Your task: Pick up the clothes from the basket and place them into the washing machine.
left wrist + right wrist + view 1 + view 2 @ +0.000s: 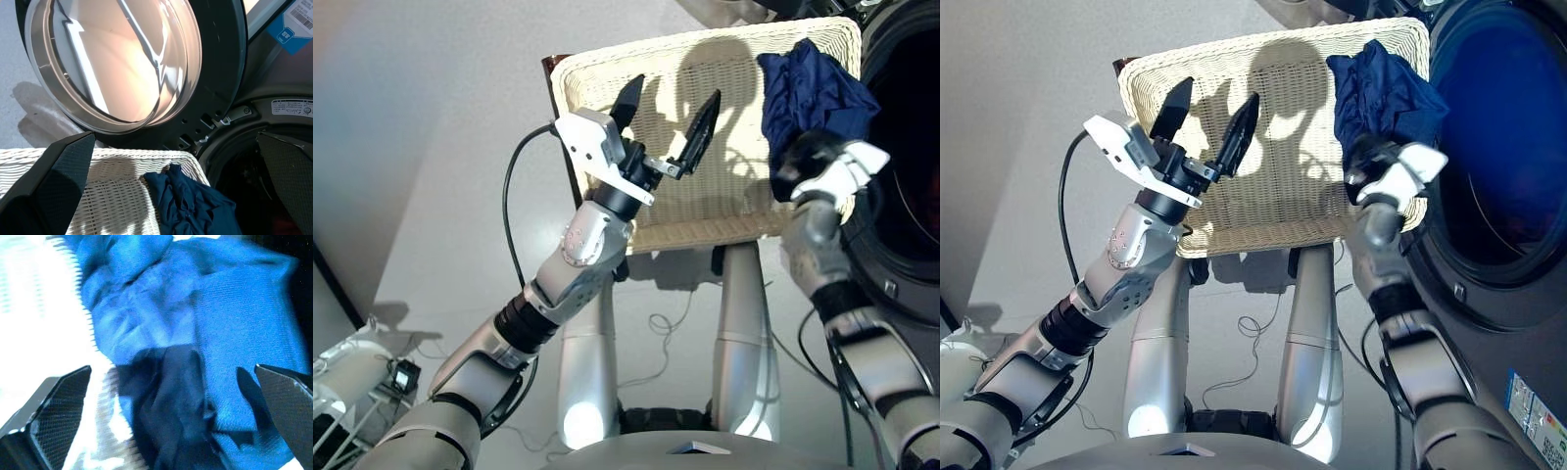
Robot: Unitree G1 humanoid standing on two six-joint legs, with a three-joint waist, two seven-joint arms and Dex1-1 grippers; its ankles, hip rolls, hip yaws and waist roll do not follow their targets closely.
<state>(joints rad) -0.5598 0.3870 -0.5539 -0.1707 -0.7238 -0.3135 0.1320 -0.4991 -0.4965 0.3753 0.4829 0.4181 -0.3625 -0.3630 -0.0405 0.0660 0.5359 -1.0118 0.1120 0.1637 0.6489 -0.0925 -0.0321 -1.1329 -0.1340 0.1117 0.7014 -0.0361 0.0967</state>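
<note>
The cream-white wicker basket (705, 233) is in front of me, with one of the clothes, a crumpled navy blue garment (813, 88), lying at its right end beside the washing machine (1498, 157). My left gripper (674, 90) hovers open over the bare middle of the basket, holding nothing. My right gripper (803, 157) is at the near edge of the navy garment. In the right wrist view its fingers (54, 406) stand wide apart with the blue cloth (195, 333) lying ahead of them. The round glass door (117, 63) is swung open past the basket, and the drum hole (244, 171) is dark.
A black cable (514, 196) loops from my left wrist down along the arm. Thin cables (661, 328) lie on the grey floor under the basket. White equipment (352, 382) stands on the floor at the lower left. A blue label (293, 22) is stuck on the machine's front.
</note>
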